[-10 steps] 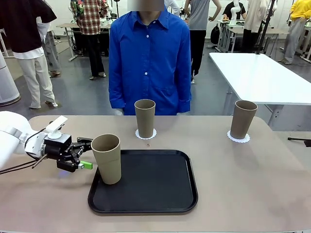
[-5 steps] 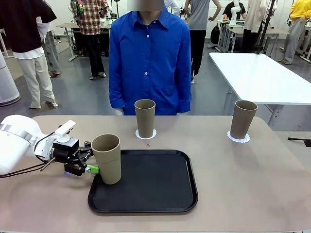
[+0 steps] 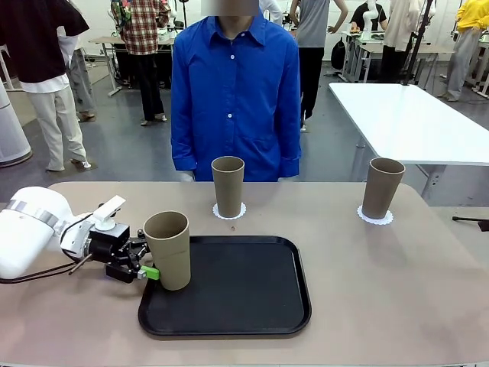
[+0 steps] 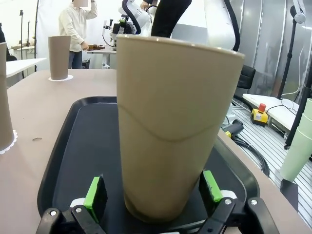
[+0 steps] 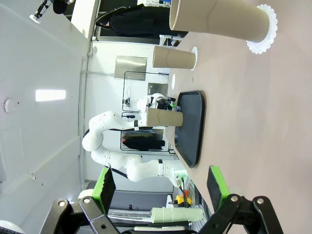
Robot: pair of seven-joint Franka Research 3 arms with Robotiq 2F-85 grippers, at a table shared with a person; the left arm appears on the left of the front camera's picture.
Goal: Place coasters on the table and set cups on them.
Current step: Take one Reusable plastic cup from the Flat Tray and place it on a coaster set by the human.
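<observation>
left gripper point(image 3: 145, 267) stands spread at the tray's point(image 3: 252, 325) left edge, green pads point(image 4: 95, 195) flanking the base of the upright cup point(image 3: 168, 248) on the tray; that cup lies straight ahead between the fingers, its long axis vertical.

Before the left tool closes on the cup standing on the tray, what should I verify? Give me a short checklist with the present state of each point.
1. Left tool open: ok, green pads stand apart.
2. Cup on the tray between the pads: ok, one pad on each side in the left wrist view.
3. Cup upright: ok.
4. Pads touching the cup wall: cannot tell.
5. Free coaster ready for this cup: cannot tell; the middle coaster and the right coaster already carry cups.
6. Right tool clear of the black tray: ok, open and far off.
</observation>
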